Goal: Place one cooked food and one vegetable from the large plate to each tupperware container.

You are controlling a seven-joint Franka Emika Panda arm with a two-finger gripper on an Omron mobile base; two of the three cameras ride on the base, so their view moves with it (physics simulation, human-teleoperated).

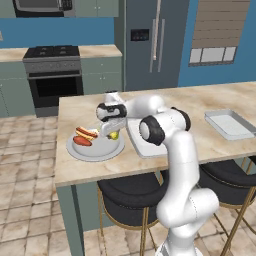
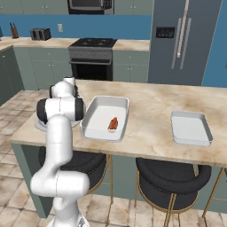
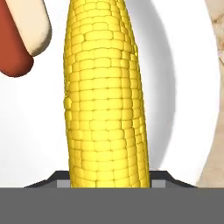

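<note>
One corn cob [image 3: 105, 96] sits dead centre in the hand view, long axis running bottom to top of that frame, straight away from the hand [image 1: 111, 131]; the dark tips flank its near end at the bottom edge, clamped together on the cob. In the left base view the hand is down over the large plate [image 1: 95, 152] at centre left, a yellow bit of corn showing just beside it. Cob: bright yellow, bumpy kernel rows, tapering cylinder. Upper left of the hand view: hot dog [image 3: 22, 39], smooth red-brown sausage in a pale matte bun, just beside the cob, not clearly touching. Plate is smooth light grey, round, shallow, raised rim, near the left end of the marble-look surface [image 1: 200, 100]. Larger white tray [image 2: 106, 119], right of the plate, rounded corners, raised walls, already holds one small reddish sausage [image 2: 113, 123]. Smaller white tray [image 2: 190, 128] lies well apart, right side of frame. Judgement: next comes a lift, then a carry rightward to a tray.
</note>
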